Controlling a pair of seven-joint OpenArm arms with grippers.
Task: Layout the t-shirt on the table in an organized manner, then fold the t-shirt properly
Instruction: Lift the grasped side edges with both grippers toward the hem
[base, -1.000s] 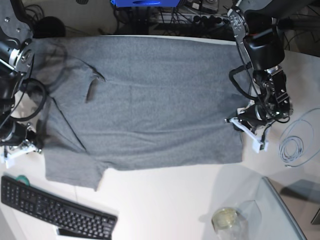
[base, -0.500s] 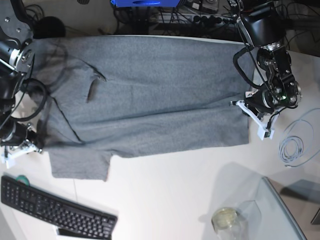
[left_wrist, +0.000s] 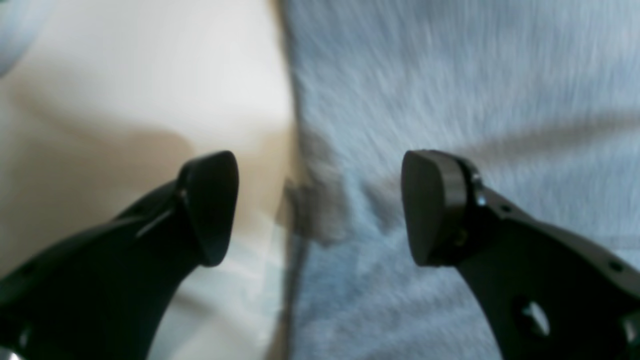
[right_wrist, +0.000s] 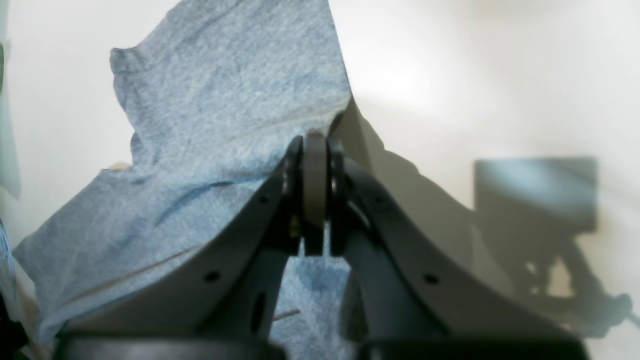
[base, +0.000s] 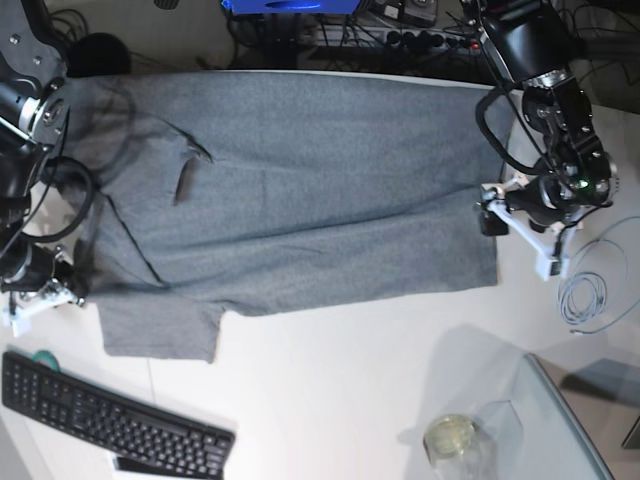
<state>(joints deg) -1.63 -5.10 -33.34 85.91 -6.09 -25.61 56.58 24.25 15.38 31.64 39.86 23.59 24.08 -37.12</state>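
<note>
White tabletop bearing a spread garment and several small items.

The large smooth white table (base: 330, 390) carries the heather-grey short-sleeved cotton t-shirt (base: 290, 200), lying flat and spread wide across its far half. Nearer than the t-shirt, at its sleeve end, lies a black computer keyboard (base: 110, 420). Nearer than its hem end stand a clear glass jar (base: 452, 440) and a clear glass panel (base: 560, 420). Beside the hem end lies a coiled pale cable (base: 585, 295).

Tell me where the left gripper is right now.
In the base view the left gripper sits at the right, jaws open, at the t-shirt's hem edge, above the coiled cable.
</note>
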